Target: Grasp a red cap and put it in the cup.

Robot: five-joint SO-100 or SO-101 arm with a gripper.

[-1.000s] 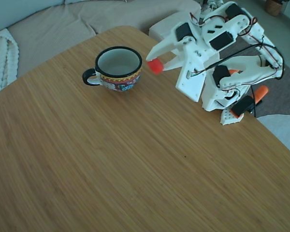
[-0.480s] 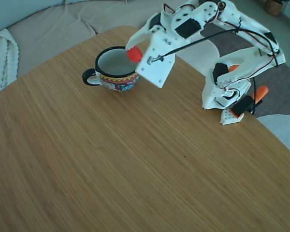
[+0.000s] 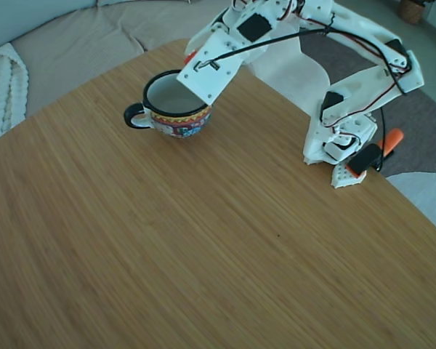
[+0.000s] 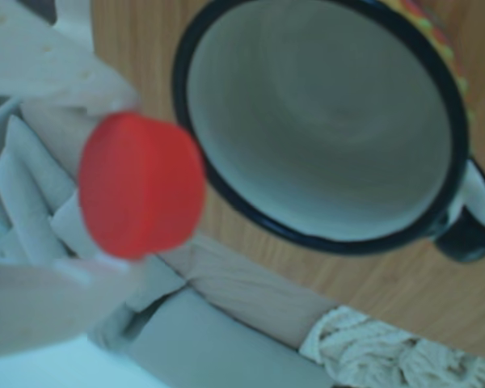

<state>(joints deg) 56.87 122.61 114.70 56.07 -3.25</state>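
gripper (image 4: 117,194): I'm seeing it clamping the red cap between two pale fingers, one above and one below it in the other view; in the fixed view (image 3: 191,59) the tips are mostly hiding behind the white wrist plate.
red cap (image 4: 141,185): being held in the air, flat face toward the camera, sitting just outside the cup's dark rim in the other view, not inside the mouth; only a sliver of red is peeking out (image 3: 190,56) past the arm in the fixed view.
cup (image 3: 173,104): standing upright on the desk near its far edge, handle pointing left in the fixed view; white inside is looking empty (image 4: 323,121) in the other view.
arm (image 3: 363,58): I'm watching it reaching from its base by the desk's right edge, arching over toward the cup, wrist plate overlapping the cup's right rim in the fixed view.
desk (image 3: 203,240): bamboo top, carrying the cup and the arm's base.
orange-and-black piece (image 3: 374,151): lying beside the base at the right edge.
couch (image 3: 80,36): beige cushions running behind the desk's far edge.
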